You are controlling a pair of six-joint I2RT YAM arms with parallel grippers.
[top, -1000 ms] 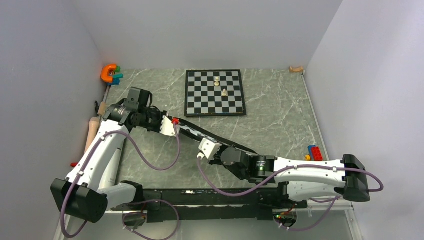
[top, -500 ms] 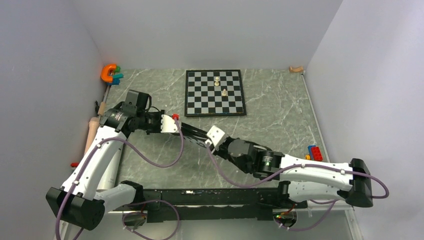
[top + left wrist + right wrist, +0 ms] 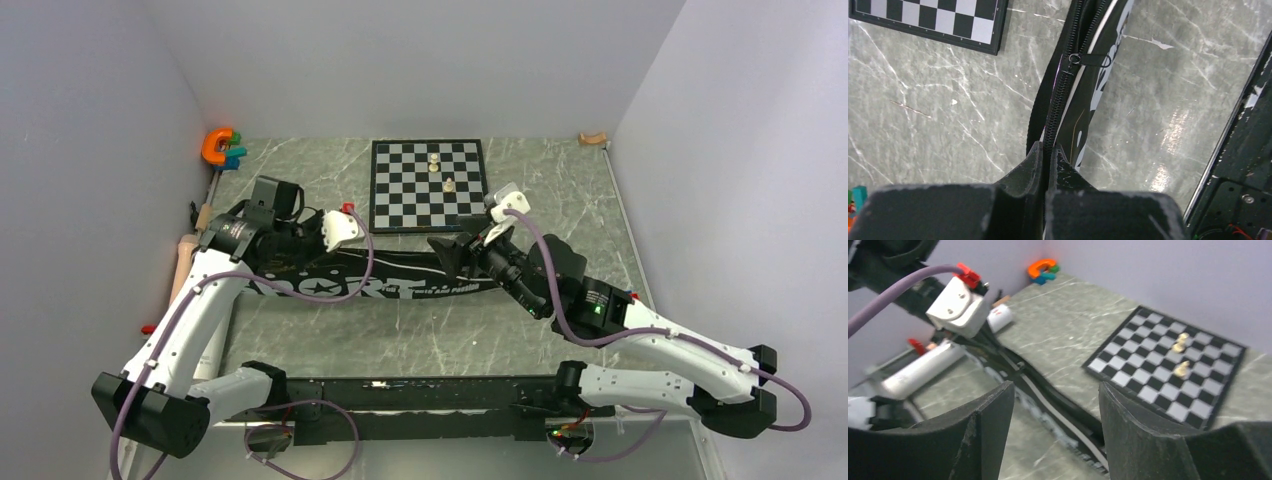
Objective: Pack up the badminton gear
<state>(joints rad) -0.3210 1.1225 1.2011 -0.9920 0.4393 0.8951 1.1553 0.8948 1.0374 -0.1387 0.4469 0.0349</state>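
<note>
The black bag [image 3: 400, 282] lettered SPORT lies lengthways across the table in front of the chessboard. My left gripper [image 3: 305, 255] is at its left part, shut on the zipper edge of the bag [image 3: 1064, 95], with the jaws [image 3: 1048, 148] pinching the zip. The zip's pull tab [image 3: 1090, 60] lies further along. My right gripper [image 3: 450, 252] hangs open above the bag's right end. Between its fingers [image 3: 1055, 386] nothing is held, and the bag [image 3: 1048, 390] runs below them. A white tube [image 3: 923, 370] lies at the left.
The chessboard [image 3: 430, 186] with two light pieces lies at the back. An orange and teal toy [image 3: 221, 147] sits in the back left corner. A beige rod [image 3: 184, 262] lies along the left wall. A small wooden piece [image 3: 592, 138] is at the back right.
My right gripper let go of the bag, opened and swung up toward the chessboard. The bag dropped flat with its lettering showing. My left gripper closed on its zip edge.
</note>
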